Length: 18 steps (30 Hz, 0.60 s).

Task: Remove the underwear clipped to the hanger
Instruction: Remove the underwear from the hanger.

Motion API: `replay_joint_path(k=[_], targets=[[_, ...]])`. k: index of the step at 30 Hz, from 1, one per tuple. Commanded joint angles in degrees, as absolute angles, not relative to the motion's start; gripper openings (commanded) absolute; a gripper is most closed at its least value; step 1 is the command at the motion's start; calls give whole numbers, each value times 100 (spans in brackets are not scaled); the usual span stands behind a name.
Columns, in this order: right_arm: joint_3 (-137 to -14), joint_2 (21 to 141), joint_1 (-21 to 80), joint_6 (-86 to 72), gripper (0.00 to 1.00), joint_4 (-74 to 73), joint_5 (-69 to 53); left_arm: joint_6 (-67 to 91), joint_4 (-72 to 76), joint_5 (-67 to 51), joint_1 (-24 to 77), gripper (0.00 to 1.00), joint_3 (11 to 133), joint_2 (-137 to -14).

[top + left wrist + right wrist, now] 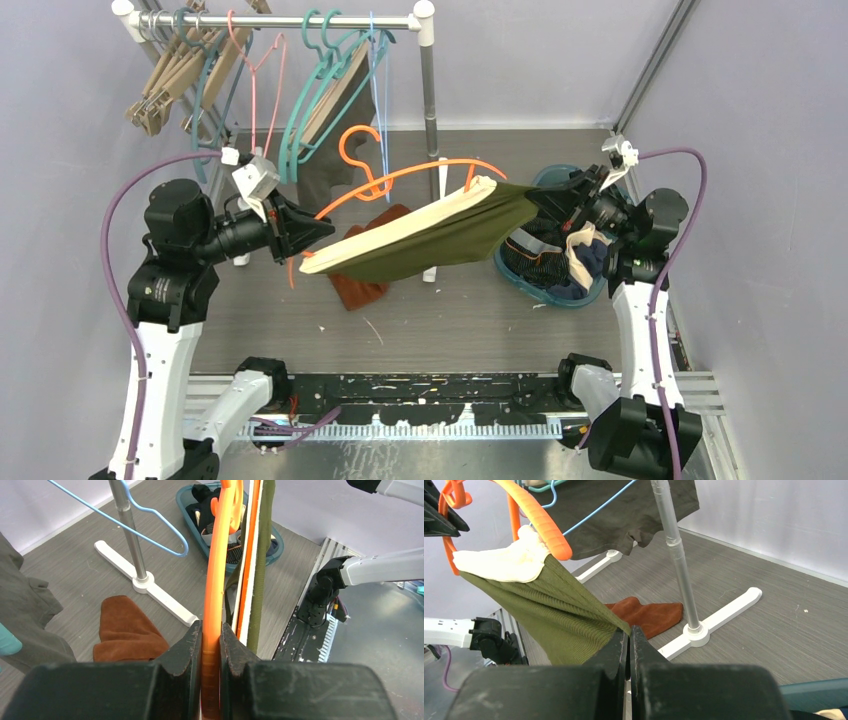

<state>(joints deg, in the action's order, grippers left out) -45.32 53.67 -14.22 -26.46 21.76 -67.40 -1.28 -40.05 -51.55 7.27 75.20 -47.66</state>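
Olive-green underwear with a broad cream waistband hangs stretched on an orange hanger held in the air between my arms. My left gripper is shut on the hanger's orange bar. My right gripper is shut on the olive underwear's right corner and pulls it taut. In the right wrist view the cream waistband sits at the hanger's arm.
A clothes rack with several hangers and a dark garment stands at the back. A rust-brown cloth lies on the table under the hanger. A teal basket with dark and cream clothes sits at the right, below my right gripper.
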Motion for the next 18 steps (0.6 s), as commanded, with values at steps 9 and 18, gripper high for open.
replay_joint_path(k=[9, 18], targets=[[-4558, 5498, -1925, -2390, 1, 2063, -5907, -135, -3858, -5036, 572, 0, 7913, -4575], [-4393, 5449, -1641, -2545, 1, 2485, -6564, 229, -3677, -5228, 579, 0, 7955, -4852]])
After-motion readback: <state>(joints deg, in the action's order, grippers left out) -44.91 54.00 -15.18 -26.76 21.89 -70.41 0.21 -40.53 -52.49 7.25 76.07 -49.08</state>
